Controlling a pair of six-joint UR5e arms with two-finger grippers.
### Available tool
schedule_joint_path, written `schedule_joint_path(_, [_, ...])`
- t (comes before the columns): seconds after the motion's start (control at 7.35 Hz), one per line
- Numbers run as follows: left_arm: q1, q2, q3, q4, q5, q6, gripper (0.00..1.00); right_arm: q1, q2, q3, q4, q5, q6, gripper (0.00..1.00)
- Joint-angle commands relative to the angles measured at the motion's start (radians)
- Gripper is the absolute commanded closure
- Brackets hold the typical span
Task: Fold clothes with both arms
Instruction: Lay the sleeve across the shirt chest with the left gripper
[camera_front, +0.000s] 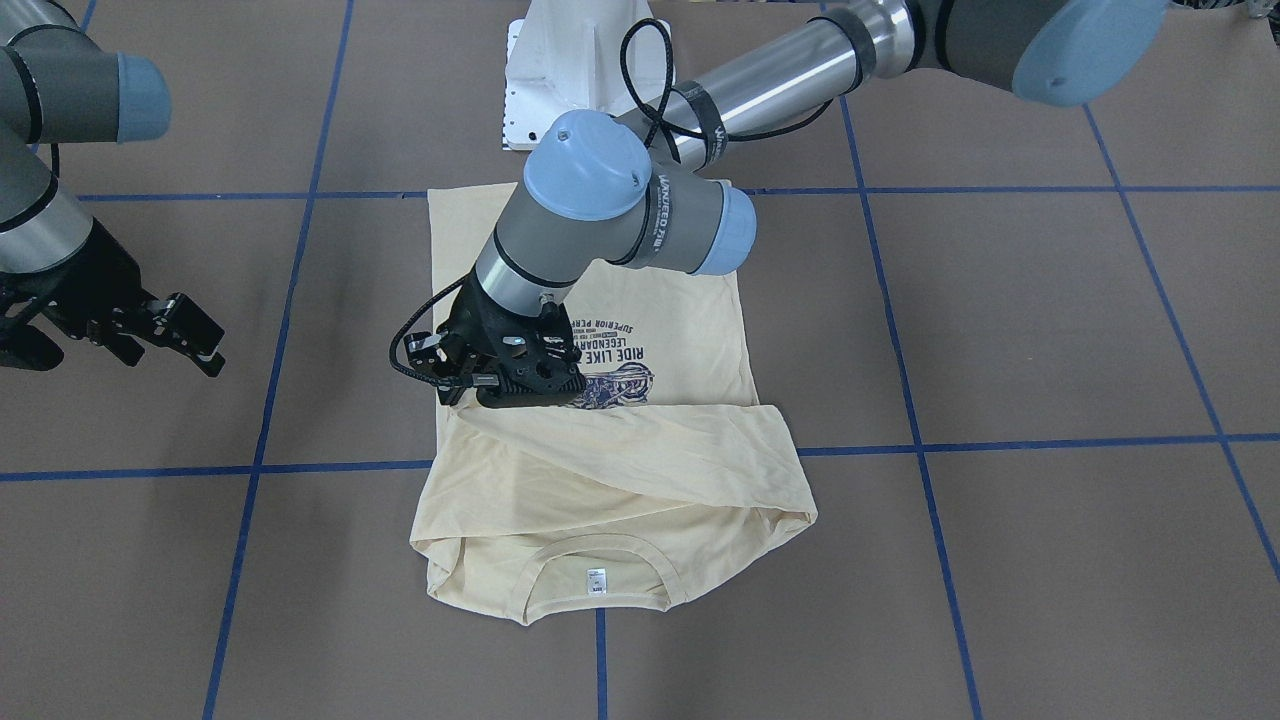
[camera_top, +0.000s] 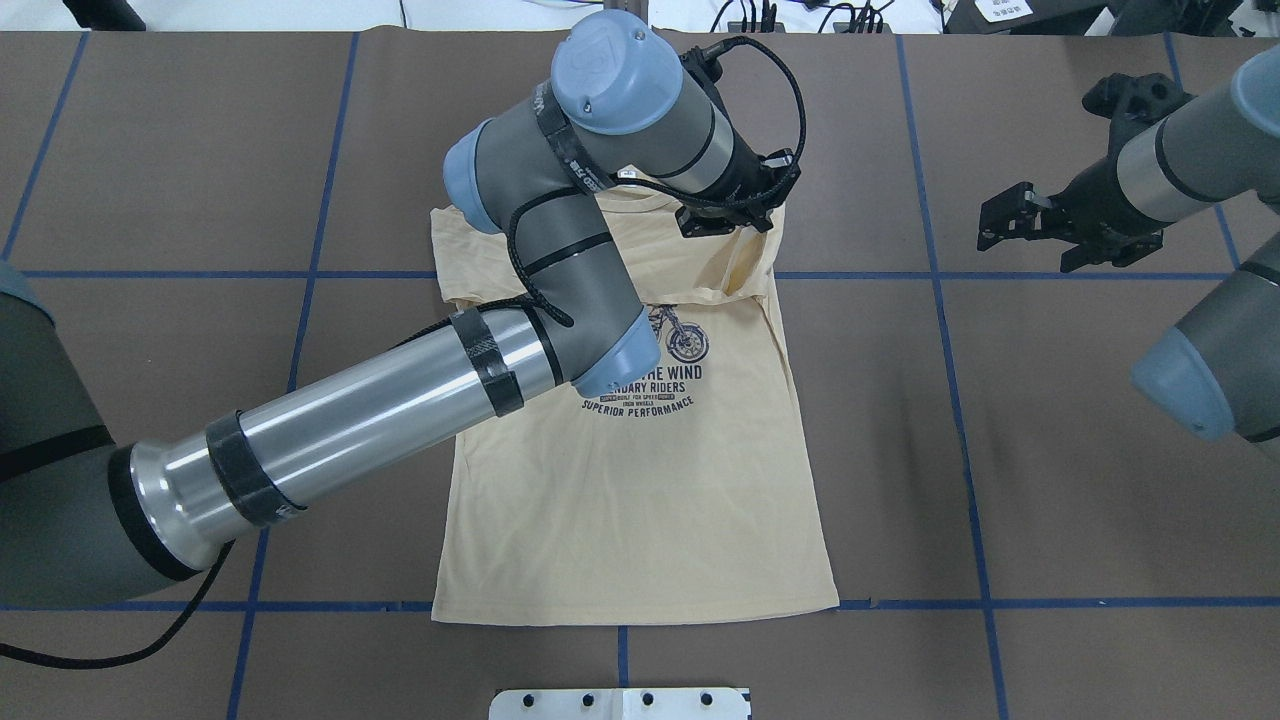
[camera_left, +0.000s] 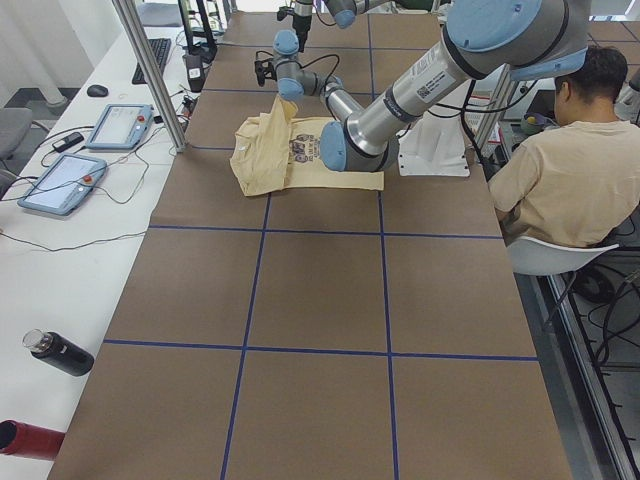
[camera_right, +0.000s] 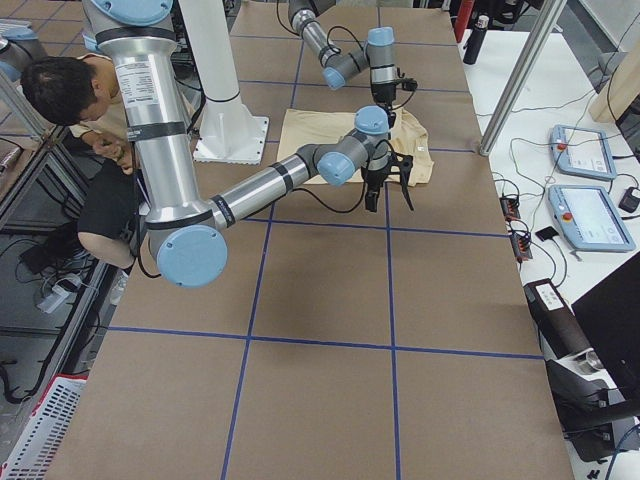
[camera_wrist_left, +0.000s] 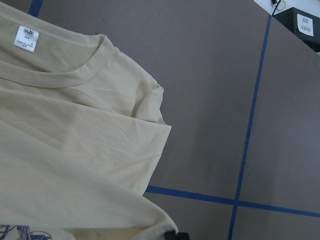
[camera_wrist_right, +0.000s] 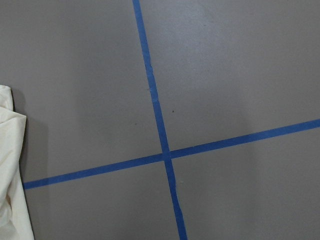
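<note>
The cream-yellow T-shirt (camera_top: 630, 500) lies print-up on the brown table, with a sleeve folded across its chest (camera_front: 640, 440). Its neck and white label (camera_front: 597, 579) point away from the robot. My left gripper (camera_front: 472, 392) reaches across the shirt and is raised at the end of the folded sleeve, shut on the cloth, which rises toward it (camera_top: 742, 262). The left wrist view shows the neck, the label (camera_wrist_left: 26, 38) and a shoulder fold. My right gripper (camera_top: 1005, 222) is open and empty above bare table, well to the shirt's side. Its wrist view shows only a shirt edge (camera_wrist_right: 10, 165).
The white pedestal base (camera_front: 570, 60) stands just behind the shirt's hem. Blue tape lines (camera_wrist_right: 160, 135) grid the table. A seated person (camera_left: 560, 150) is beside the base. Control tablets (camera_left: 70, 180) and a bottle (camera_left: 60, 352) lie on the white bench past the table's far edge.
</note>
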Motion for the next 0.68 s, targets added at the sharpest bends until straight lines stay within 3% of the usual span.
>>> schedule_joint_path(0.0, [0.032,-0.026,0.052,-0.044,0.051,-0.019,0.79,0.001,-0.009,0.0,0.001,0.0,-0.015,0.01])
schedule_joint_path(0.14, [0.038,-0.028,0.078,-0.081,0.061,-0.02,0.57,0.0,-0.01,0.0,0.001,-0.001,-0.014,0.01])
schedule_joint_path(0.27, [0.038,-0.029,0.08,-0.083,0.062,-0.02,0.29,0.0,-0.01,0.0,0.001,-0.002,-0.014,0.01])
schedule_joint_path(0.41, [0.038,-0.029,0.076,-0.083,0.062,-0.023,0.15,-0.002,-0.009,0.0,0.001,0.0,-0.006,0.01])
schedule_joint_path(0.54, [0.033,-0.028,0.057,-0.083,0.06,-0.046,0.16,-0.013,0.002,0.0,0.003,-0.006,0.017,0.01])
